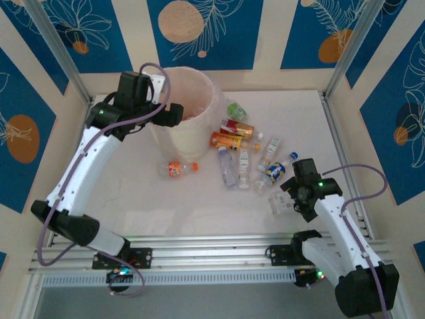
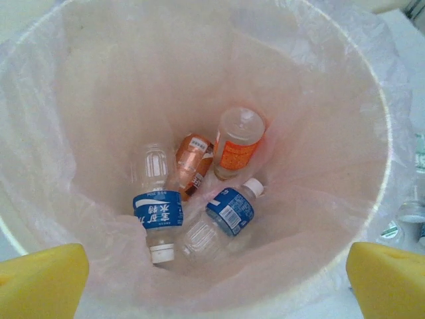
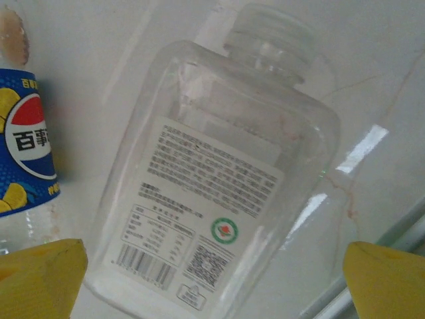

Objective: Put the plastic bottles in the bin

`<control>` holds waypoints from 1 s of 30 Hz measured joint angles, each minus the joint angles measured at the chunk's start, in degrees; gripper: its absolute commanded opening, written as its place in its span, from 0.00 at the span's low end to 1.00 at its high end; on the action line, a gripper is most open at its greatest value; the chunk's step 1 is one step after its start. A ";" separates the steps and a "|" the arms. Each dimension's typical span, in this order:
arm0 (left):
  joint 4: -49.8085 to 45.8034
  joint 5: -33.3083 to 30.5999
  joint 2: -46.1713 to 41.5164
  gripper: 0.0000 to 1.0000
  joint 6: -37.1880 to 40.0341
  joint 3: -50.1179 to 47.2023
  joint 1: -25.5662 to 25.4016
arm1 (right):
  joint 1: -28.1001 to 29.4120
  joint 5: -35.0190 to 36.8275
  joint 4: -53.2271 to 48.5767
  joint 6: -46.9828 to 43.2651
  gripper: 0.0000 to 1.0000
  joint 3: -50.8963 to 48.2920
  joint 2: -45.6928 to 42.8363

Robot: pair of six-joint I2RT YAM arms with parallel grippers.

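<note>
Left end effector (image 1: pixel 172 113) wide above the bin (image 1: pixel 211 91); right end effector (image 3: pixel 214 284) wide over a clear bottle (image 3: pixel 219 179) near the table (image 1: pixel 199 209) edge.

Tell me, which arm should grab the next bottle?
Probably the right. The right gripper, open, hangs over a clear bottle on the table; the left gripper, open and empty, is over the bin.

Left arm (image 1: pixel 86 166), right arm (image 1: pixel 345 229): white shells, black joints (image 1: pixel 136 90). Purple cable (image 1: pixel 362 165) loops off each. Small green lights (image 1: pixel 319 183) glow. Fingertips (image 2: pixel 43 282): chunky yellow blocks.
</note>
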 measured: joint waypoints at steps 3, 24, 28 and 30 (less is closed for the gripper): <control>2.56 -0.07 -2.08 1.00 -0.50 -2.40 0.00 | -0.96 -1.07 2.80 0.37 0.99 -1.31 0.94; 6.51 0.81 -2.71 1.00 -1.57 -4.61 0.00 | -7.02 -4.52 16.33 -0.31 0.99 -4.26 10.84; 6.49 0.92 -2.71 0.99 -1.57 -4.61 0.00 | -7.58 -4.72 17.88 -0.98 0.99 -4.31 13.55; 6.51 1.03 -2.71 1.00 -1.57 -4.61 0.00 | -7.89 -4.87 18.69 -1.18 0.99 -4.31 14.64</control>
